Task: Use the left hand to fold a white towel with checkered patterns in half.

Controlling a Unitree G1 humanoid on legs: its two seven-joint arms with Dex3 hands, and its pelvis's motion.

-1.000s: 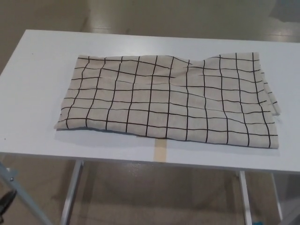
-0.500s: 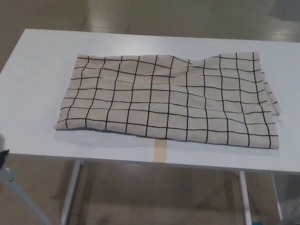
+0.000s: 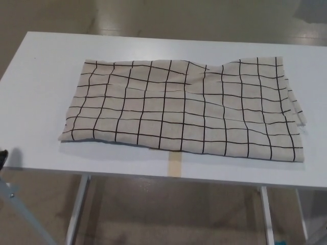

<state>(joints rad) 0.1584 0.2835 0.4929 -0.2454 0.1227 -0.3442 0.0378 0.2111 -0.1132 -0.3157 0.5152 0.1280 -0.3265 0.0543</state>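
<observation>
Your towel (image 3: 184,109) lies flat on the white table (image 3: 41,97), roughly centred and shifted a bit toward your right. Cream cloth, black grid lines.

Edges:
- Far edge runs nearly parallel to the table's far edge, with bare table between them.
- Near edge sits just inside the table's near edge; the near-right corner is closest to the lip.
- Left edge slants outward toward you, so the near-left corner sticks out furthest left.
- Right edge shows stacked layers slightly offset, with a small flap poking out mid-way. It looks doubled there.
- A wrinkle ridge sits near the far edge, right of centre.

Open room: a wide bare strip of table to the left of the towel, a narrower one on the right, and a moderate band beyond it.

A strip of tan tape (image 3: 175,164) on the near edge of the table touches the towel's near edge, just left of centre.

Left hand (image 3: 2,158): only a dark sliver at the left border of the picture, just above the table's near edge and well apart from the towel. You can't tell whether its fingers are spread or closed. The right hand just shows at the bottom-right corner of the picture.
</observation>
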